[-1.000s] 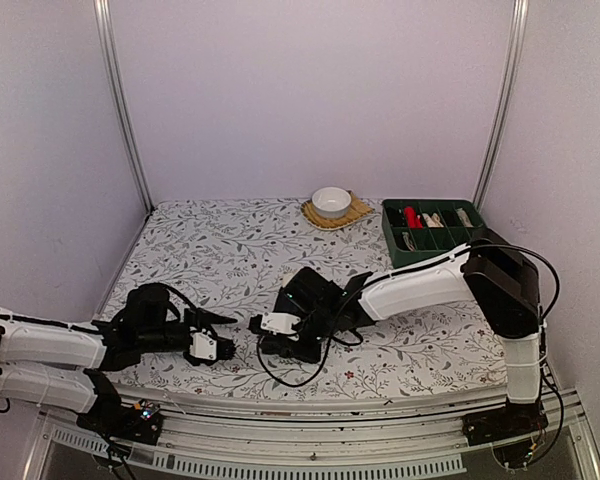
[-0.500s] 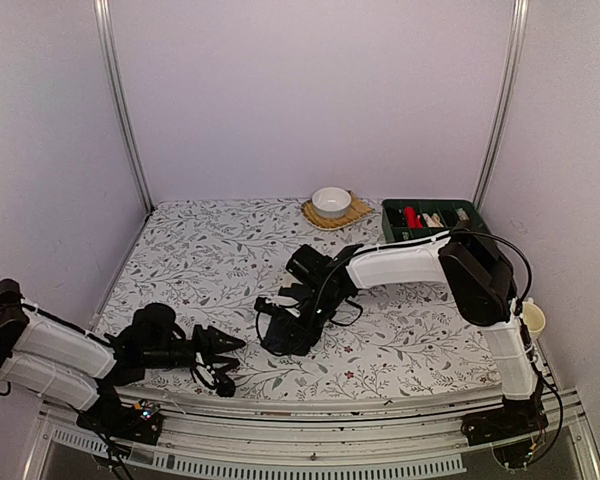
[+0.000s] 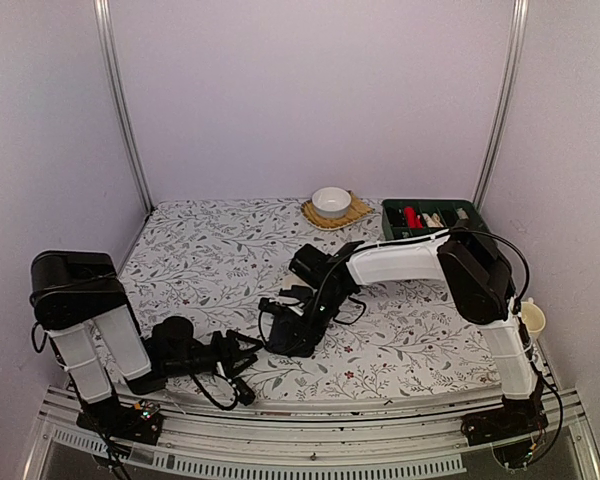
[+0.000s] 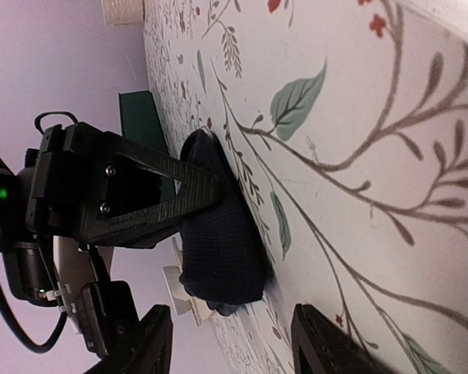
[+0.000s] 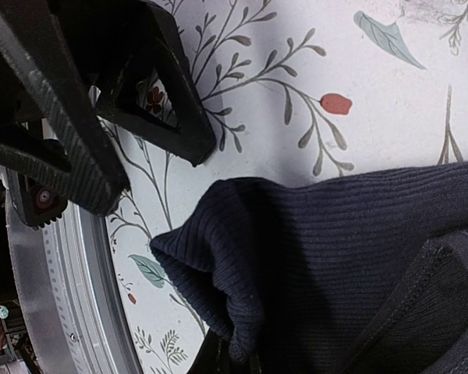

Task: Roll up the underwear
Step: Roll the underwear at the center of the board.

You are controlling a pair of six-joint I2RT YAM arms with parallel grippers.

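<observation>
1. Near edge first: left gripper (image 3: 248, 352) sits low over the floral table (image 3: 200, 260), jaws spread wide, pointing at the cloth. Vs 1 s ago it's slid right and is now just beside the bundle. The L shoulder, flat along the edge back then, has swung up and stands tall at far left.
2. Mid-table: the underwear (image 3: 292, 338) is a dark ribbed heap resting on the table right in front of those open jaws. 1 s ago it lay stretched out toward the back; now it's bunched tighter (barely any change in the last half sec).
3. Right on top of it: right gripper (image 3: 298, 322) comes down from behind, closed on a fold of the cloth; in the left wrist view the fabric wraps round one finger tip. R elbow has pulled in leftward and the wrist sits higher than 1 s ago.
4. Far back: white bowl (image 3: 331, 200) on a yellow mat (image 3: 358, 212), green tray (image 3: 430, 251) w/ compartments at its right. Both are in the same spots as before.
</observation>
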